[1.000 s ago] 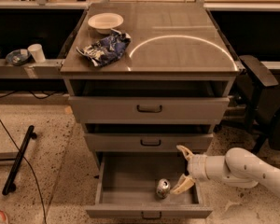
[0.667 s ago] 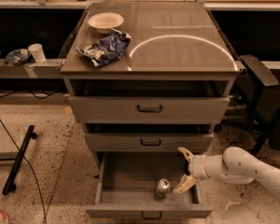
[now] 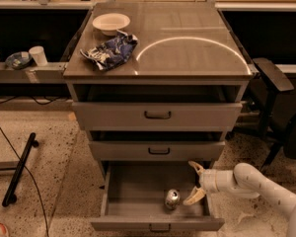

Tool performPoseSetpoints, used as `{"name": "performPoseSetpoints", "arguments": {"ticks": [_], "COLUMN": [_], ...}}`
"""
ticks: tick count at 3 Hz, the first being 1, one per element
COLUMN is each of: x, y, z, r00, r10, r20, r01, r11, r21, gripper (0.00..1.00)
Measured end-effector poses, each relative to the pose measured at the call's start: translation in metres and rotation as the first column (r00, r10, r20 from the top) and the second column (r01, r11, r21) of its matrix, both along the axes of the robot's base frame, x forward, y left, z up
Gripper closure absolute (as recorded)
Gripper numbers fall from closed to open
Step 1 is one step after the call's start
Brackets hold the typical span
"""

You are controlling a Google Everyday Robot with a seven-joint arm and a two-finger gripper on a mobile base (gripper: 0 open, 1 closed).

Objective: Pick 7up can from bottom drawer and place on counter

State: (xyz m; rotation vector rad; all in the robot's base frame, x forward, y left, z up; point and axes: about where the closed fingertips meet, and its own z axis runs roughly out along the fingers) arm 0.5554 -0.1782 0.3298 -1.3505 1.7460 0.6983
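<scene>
Gripper (image 3: 189,183) is held inside the opened bottom drawer (image 3: 133,187), fingers spread apart. 7up can (image 3: 171,199) is found just beside the lower fingertip.

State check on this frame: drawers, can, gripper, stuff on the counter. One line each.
bottom drawer: pulled open.
7up can: inside the bottom drawer near its front, not gripped.
gripper: over the drawer's right side, just right of the can, jaws open.
middle drawer: partly open.
top drawer: partly open too.
bowl: upright on the counter, looks empty.
bag: crumpled, lying beside the bowl.
</scene>
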Motion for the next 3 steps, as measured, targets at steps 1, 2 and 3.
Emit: {"name": "performPoseSetpoints", "arguments": {"ticks": [1,2,3], "x": [0.002,-0.004,-0.008], "y": [0.000,0.006,0.016], "z": [-0.034,-0.063,-0.091], "r00": [0.9998,0.9981,0.9939], "r10": [0.000,0.014,0.045], "r20": [-0.022,-0.060,-0.101], "r01": [0.002,-0.008,-0.033], "r11": [0.998,0.995,0.993], "r21": [0.056,0.095,0.114], "gripper": [0.00,0.00,0.21]}}
